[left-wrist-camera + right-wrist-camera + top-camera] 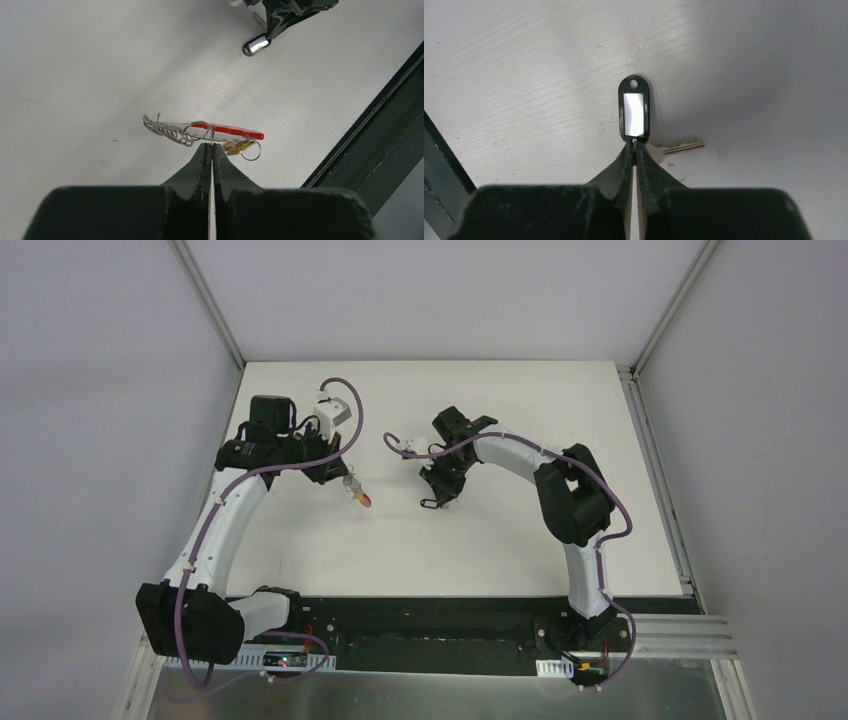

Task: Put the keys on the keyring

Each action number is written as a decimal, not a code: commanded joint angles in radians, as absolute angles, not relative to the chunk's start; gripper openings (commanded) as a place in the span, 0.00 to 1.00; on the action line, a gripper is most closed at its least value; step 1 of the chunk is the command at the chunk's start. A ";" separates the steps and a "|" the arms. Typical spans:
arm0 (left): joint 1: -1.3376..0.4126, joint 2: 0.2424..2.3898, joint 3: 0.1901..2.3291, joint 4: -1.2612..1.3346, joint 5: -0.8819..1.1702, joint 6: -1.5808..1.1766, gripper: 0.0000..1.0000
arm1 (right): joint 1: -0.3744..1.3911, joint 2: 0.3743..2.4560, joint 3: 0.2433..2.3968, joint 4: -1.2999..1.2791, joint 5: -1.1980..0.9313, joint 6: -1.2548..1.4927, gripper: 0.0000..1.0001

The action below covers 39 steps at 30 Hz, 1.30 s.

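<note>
In the top view, the left gripper (345, 478) holds the keyring (358, 494) over the white table (500, 550). The right gripper (437, 496) sits to the right of the keyring, near it but clearly apart, with the key (430, 504) a small dark shape at its tip. In the left wrist view, the left gripper (211, 148) has its jaws pressed together on a thin part of the keyring (227, 131). The red band (240, 132) runs crosswise just past the fingertips, with the silver wire loops (167, 131) bunched at one end and the orange-tan tag (235, 146) at the other. Beyond the keyring and well apart from it, the key (256, 45) shows its glossy label at the tip of the right gripper (274, 25). In the right wrist view, the right gripper (634, 146) is pinched narrow on the near end of the key's black tag head (634, 107). The silver blade (681, 147) pokes out sideways behind the fingers. The keyring is out of this view, and I cannot tell whether the key touches the table. As I judge it, both pieces are in hand, so the picking up is done, but the joining has not begun. The key is on none of the loops, the gap to the keyring has to be closed, and a loop has to go through the hole at the tag's far end.
</note>
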State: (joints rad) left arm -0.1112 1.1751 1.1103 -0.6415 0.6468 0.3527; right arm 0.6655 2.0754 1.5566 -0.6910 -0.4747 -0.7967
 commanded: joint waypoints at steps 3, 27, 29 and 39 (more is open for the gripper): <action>-0.117 1.171 1.149 -0.642 0.685 0.363 0.00 | 0.670 2.037 1.563 -0.677 -0.453 -0.789 0.09; -0.117 1.151 1.131 -0.655 0.676 0.368 0.00 | 0.680 2.047 1.557 -0.695 -0.444 -0.805 0.14; -0.117 1.150 1.128 -0.655 0.675 0.368 0.00 | 0.680 2.049 1.556 -0.696 -0.442 -0.807 0.13; -0.117 1.146 1.125 -0.659 0.673 0.370 0.00 | 0.680 2.059 1.557 -0.697 -0.430 -0.811 0.11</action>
State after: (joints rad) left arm -0.1116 1.1759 1.1103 -0.6426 0.6468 0.3531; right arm 0.6731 2.0758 1.5562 -0.6781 -0.4339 -0.7971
